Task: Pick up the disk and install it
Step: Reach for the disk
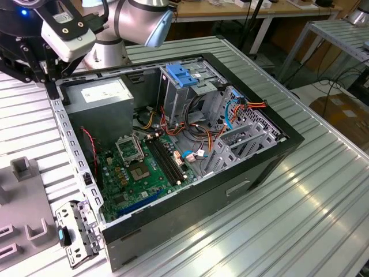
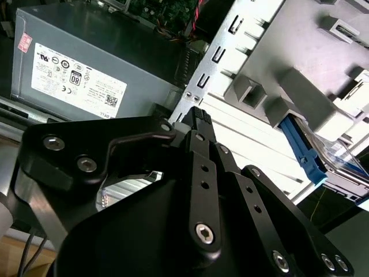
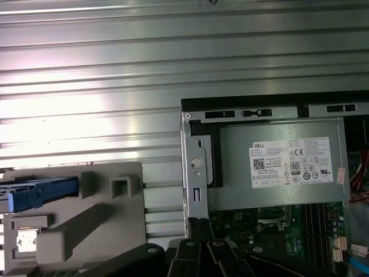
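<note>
The disk [image 3: 43, 193] lies in a grey fixture [image 3: 109, 213] beside the open computer case [image 1: 248, 173]; its blue side rail faces out. The disk [image 2: 308, 151] also shows in the second wrist view, resting in the same fixture. My gripper [image 1: 49, 81] hangs at the exterior view's upper left, over the case's metal edge by the power supply. It is shut with nothing in it, and its black fingertips [image 2: 199, 115] point at that edge. The disk is off to one side, apart from the gripper [image 3: 199, 242].
Inside the case are a grey power supply [image 1: 106, 92], a green motherboard [image 1: 144, 167], loose cables and a metal drive cage with a blue bracket [image 1: 184, 75]. A small metal bracket [image 1: 78, 231] lies by the case's near corner. All of it rests on a ribbed metal table [image 1: 311, 190].
</note>
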`<control>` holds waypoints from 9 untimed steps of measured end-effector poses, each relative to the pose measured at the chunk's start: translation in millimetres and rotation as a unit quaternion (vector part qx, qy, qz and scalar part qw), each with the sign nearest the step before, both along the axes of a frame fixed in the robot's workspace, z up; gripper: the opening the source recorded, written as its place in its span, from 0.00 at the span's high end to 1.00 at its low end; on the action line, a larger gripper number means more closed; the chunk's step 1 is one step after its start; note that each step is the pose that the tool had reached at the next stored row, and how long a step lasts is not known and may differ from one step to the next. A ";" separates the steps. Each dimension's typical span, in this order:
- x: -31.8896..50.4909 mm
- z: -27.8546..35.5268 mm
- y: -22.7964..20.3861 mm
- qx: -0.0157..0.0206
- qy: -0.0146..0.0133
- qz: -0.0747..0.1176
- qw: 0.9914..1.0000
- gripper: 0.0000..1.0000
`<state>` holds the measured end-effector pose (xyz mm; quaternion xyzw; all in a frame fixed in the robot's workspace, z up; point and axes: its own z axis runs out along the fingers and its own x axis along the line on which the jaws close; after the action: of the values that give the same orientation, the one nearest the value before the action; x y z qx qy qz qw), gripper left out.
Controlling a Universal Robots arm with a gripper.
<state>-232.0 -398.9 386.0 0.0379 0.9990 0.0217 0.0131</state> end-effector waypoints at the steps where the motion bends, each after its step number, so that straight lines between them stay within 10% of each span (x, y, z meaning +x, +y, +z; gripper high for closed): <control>1: -1.4 -0.1 0.0 0.000 0.000 0.000 1.000 0.89; 9: -15.4 -1.1 0.0 0.000 0.000 0.000 1.000 0.89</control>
<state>-247.4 -398.9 384.9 0.0379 0.9990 0.0217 0.0131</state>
